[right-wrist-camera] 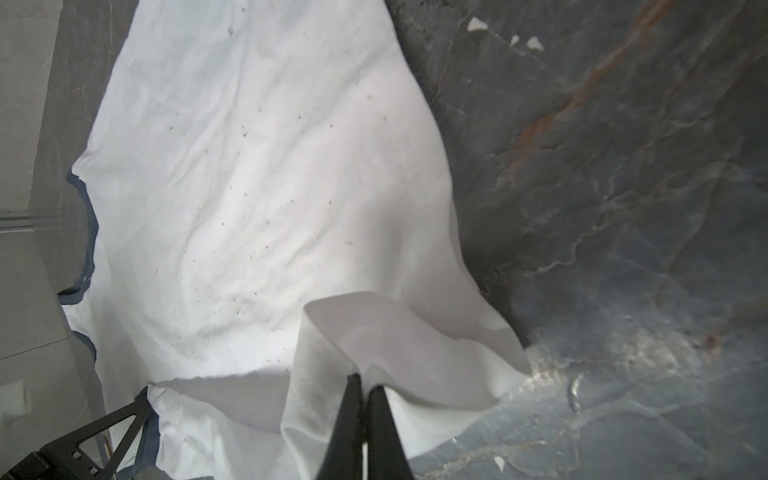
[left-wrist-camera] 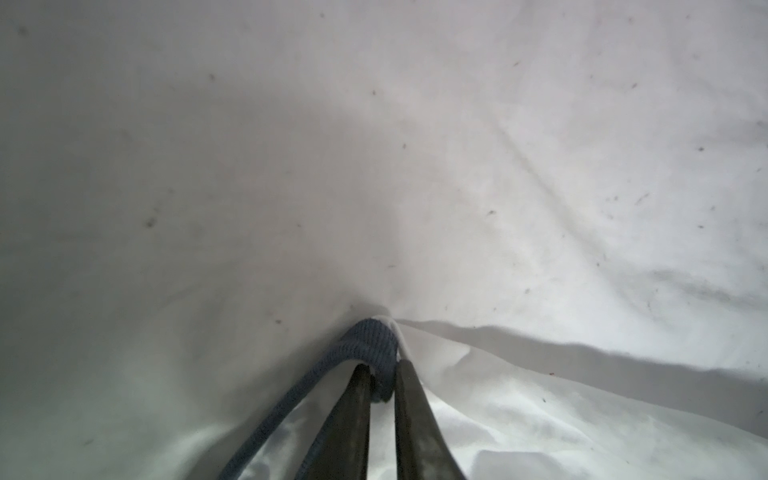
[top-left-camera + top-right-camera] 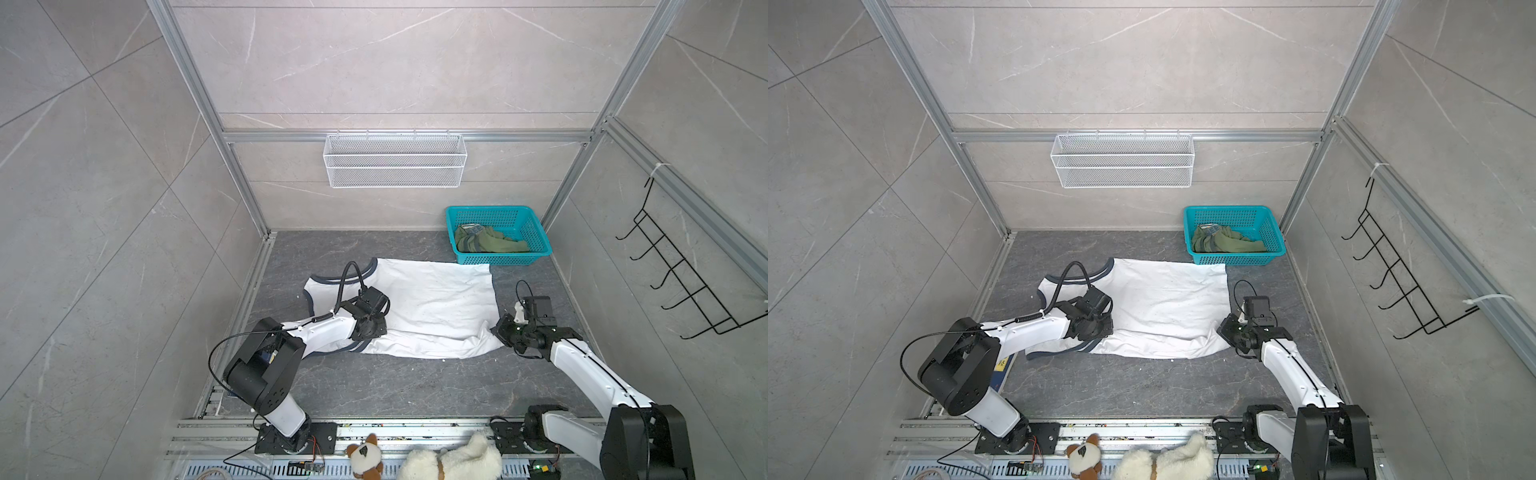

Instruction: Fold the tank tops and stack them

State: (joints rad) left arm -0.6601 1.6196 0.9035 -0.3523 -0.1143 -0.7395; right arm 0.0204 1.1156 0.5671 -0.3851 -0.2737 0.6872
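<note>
Grey marbled tabletop (image 3: 395, 386) bears white tank top (image 3: 436, 307) and teal basket (image 3: 498, 258).

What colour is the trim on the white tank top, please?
Navy trim, clearest in the left wrist view.

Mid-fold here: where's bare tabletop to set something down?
Widest: the strip between the white tank top and the front rail. Smaller: behind the top, left of the teal basket. Crowded where the right pincer grips its hem corner.

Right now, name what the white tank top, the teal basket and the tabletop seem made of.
White tank top: soft matte cloth, creasing and draping. Teal basket: probably moulded plastic, lattice walls. Tabletop: grey veined stone or stone-look laminate, slight sheen.
</note>
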